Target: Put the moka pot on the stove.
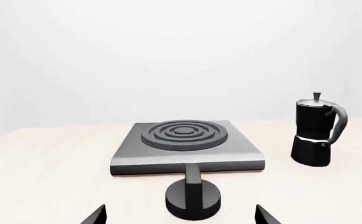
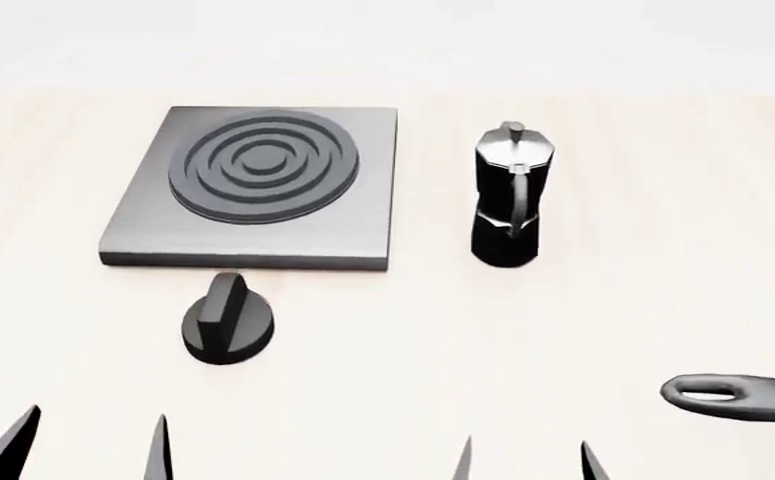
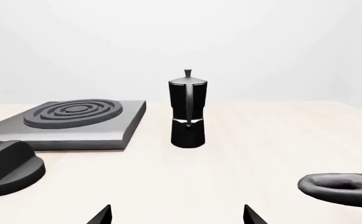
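Across the pale wooden table (image 2: 654,300) that fills the whole scene, the biggest thing lying on it is the stove (image 2: 147,225), a flat square grey plate with raised burner rings at its centre. It sits toward the far left of the head view, and nothing stands on it.

To the right of the stove, apart from its edge, the moka pot (image 2: 507,200) stands upright on the bare wood. It is black and faceted with a narrow waist, a silver-grey lid with a small knob, and its curved handle turned toward the robot. No gripper touches it.

Just in front of the stove's near edge sits a short black round knob (image 2: 228,320) with a ridge across its top. Nothing joins it to the stove, as the head view shows.

At the right edge of the head view lies a dark grey handle-like piece (image 2: 741,396) with a hollow in its rounded end; the rest runs out of frame.

Lowest in the head view, only dark fingertips show. The left gripper (image 2: 91,445) has its fingers spread wide with nothing between them, and the right gripper (image 2: 525,462) is likewise spread and empty, both well short of the pot.
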### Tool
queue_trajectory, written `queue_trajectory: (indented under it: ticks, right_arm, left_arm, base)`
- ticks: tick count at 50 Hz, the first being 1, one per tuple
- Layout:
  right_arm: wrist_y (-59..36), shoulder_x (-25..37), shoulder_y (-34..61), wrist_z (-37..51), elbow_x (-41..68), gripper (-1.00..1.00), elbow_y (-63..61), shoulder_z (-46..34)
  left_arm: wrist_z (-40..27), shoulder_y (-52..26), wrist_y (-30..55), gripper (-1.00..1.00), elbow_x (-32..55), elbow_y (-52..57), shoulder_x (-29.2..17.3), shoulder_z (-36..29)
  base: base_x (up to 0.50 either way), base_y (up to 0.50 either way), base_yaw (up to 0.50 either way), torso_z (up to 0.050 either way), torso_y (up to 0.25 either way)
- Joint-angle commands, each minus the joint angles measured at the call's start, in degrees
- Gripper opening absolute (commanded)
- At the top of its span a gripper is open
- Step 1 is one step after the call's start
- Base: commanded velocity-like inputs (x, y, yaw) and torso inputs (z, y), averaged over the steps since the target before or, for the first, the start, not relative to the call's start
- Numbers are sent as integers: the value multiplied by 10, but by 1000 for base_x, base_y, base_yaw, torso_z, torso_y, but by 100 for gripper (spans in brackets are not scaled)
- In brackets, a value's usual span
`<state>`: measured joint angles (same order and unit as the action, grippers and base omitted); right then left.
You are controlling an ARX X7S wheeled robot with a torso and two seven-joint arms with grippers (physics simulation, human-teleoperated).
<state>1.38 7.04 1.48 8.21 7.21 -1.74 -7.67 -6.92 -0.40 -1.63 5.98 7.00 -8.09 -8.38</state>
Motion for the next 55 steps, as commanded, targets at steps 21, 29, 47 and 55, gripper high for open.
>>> queue_trajectory:
  ticks: [21,29,47,55]
  right_arm:
    - [4,12,-1,16,8,100,-1,-17]
    - [8,14,-2,18,13,100,0,-20]
    - [9,19,1,24,20,100,8,-28]
    - [11,20,3,26,22,100,11,-31]
  left_arm:
    - [-15,-29,-11,100,-5,-59,-10,-17]
    - [-17,-31,-14,100,-2,-61,-11,-20]
    - [-20,-32,-17,100,5,-64,-16,-26]
    - [-22,-32,-18,100,7,-64,-18,-30]
  base:
    - [234,0,0,0,0]
    - [237,0,0,0,0]
    - [235,0,0,0,0]
    - [236,0,0,0,0]
